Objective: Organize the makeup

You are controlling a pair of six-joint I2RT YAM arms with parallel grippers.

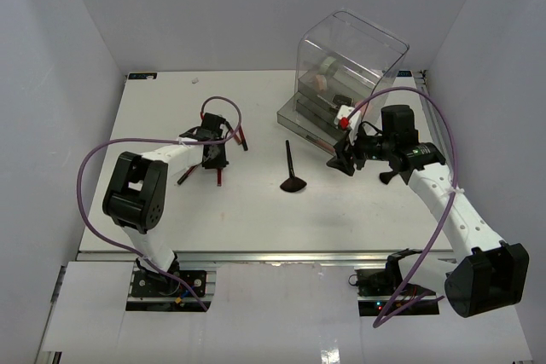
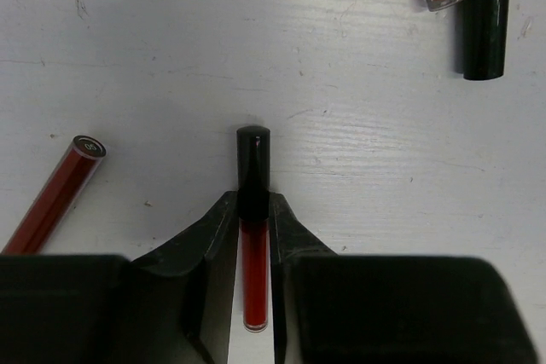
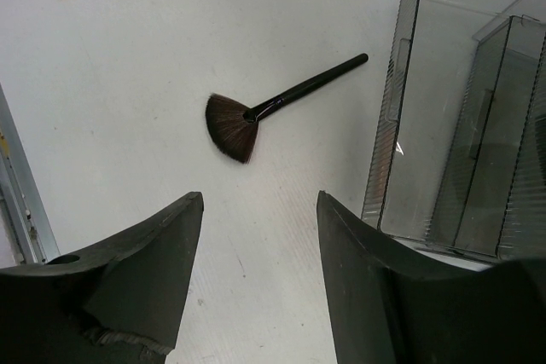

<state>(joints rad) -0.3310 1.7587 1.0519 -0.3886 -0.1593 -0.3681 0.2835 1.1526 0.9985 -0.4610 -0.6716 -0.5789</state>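
At the left of the table, the left gripper is clamped on a red tube that lies flat, its fingers pressing both sides of the black cap's lower end. Other dark-red sticks lie near it. The fan brush lies mid-table, to the left of the right gripper, whose jaws stand wide apart and hold nothing. At the far right, the clear drawer box holds what looks like a pink puff.
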